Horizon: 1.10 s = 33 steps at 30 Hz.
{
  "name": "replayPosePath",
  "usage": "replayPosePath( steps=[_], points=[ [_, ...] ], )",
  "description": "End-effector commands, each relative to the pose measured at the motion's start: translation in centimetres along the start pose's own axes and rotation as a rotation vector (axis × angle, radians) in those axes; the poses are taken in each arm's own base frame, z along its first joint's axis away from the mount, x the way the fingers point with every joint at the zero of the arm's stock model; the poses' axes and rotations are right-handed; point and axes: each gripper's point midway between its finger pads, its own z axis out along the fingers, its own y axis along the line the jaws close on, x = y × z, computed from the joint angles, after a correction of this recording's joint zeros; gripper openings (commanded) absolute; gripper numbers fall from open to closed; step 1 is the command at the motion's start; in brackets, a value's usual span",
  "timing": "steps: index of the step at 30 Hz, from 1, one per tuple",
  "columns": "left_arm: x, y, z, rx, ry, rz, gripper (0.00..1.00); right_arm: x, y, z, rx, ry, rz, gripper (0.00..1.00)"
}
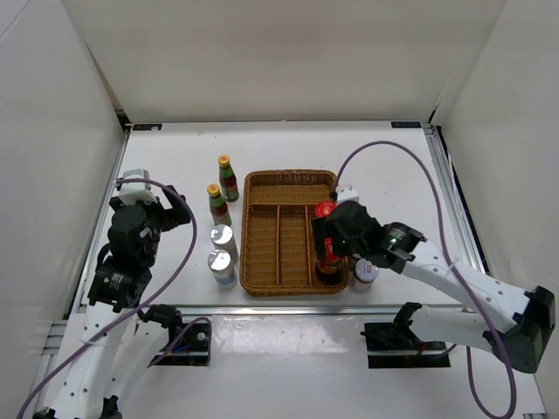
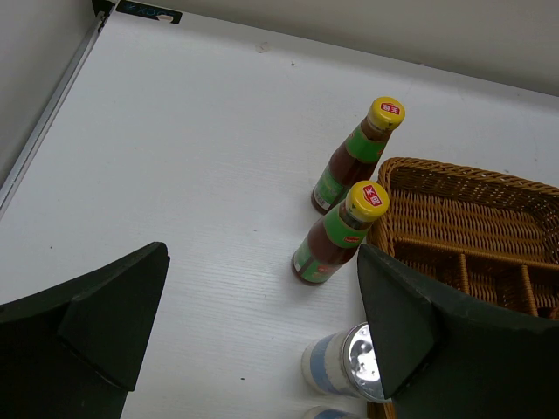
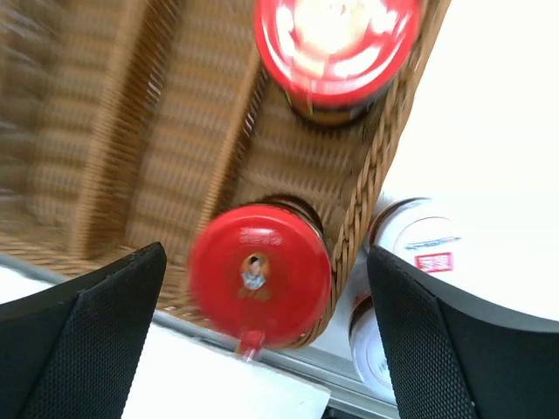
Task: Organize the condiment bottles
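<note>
Two red-lidded dark jars stand in the right compartment of the wicker tray [image 1: 279, 183]: one at the far end [image 1: 325, 209] [image 3: 336, 44], one at the near end [image 1: 329, 264] [image 3: 259, 272]. My right gripper [image 1: 328, 247] [image 3: 266, 288] is open, its fingers on either side of the near jar's lid with gaps on both sides. Two silver-lidded jars [image 1: 364, 273] [image 3: 424, 244] [image 3: 376, 349] stand just outside the tray's right wall. Two yellow-capped bottles [image 1: 227, 179] [image 2: 358, 157] [image 1: 218, 205] [image 2: 339, 234] and two shakers [image 1: 223, 239] [image 2: 349, 362] [image 1: 221, 266] stand left of the tray. My left gripper [image 1: 144, 223] [image 2: 262, 323] is open and empty.
The tray's left and middle compartments [image 1: 278, 244] hold nothing. The table's near metal rail [image 1: 279, 307] runs just below the tray. White walls close in the table on the left, back and right. The right arm's purple cable [image 1: 384, 148] arcs over the back right.
</note>
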Motion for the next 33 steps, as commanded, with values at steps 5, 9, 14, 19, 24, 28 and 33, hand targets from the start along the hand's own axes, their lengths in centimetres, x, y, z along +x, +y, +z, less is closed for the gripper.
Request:
replayPosePath(
  steps=[5, 9, 14, 19, 24, 28, 33],
  points=[
    [-0.1, 0.3, 0.0, -0.015, -0.011, 0.005, 0.99, -6.9, -4.1, -9.0, 0.095, -0.301, 0.092, 0.99],
    [0.3, -0.5, 0.1, 0.034, -0.001, 0.016, 0.99, -6.2, -6.9, -8.0, 0.219, -0.271, 0.065, 0.99],
    [0.5, -1.3, 0.2, 0.079, 0.01, 0.027, 0.99, -3.6, -8.6, -3.3, 0.259, -0.059, 0.175, 0.99],
    [0.1, -0.5, -0.2, 0.041, -0.01, 0.023, 0.99, -3.2, -8.6, -0.5, 0.153, -0.054, 0.254, 0.99],
    [0.5, -0.6, 0.3, 0.037, 0.008, 0.029, 0.99, -1.1, -9.5, 2.0, 0.173, 0.033, 0.268, 0.99],
    [0.5, -0.6, 0.3, 0.037, 0.008, 0.029, 0.99, 0.9, -8.9, 4.0, 0.128, 0.106, 0.255, 0.99],
    [0.3, -0.5, 0.1, 0.039, 0.0, 0.026, 0.99, 3.0, -9.7, 5.2, 0.167, 0.172, 0.267, 0.98]
  ],
)
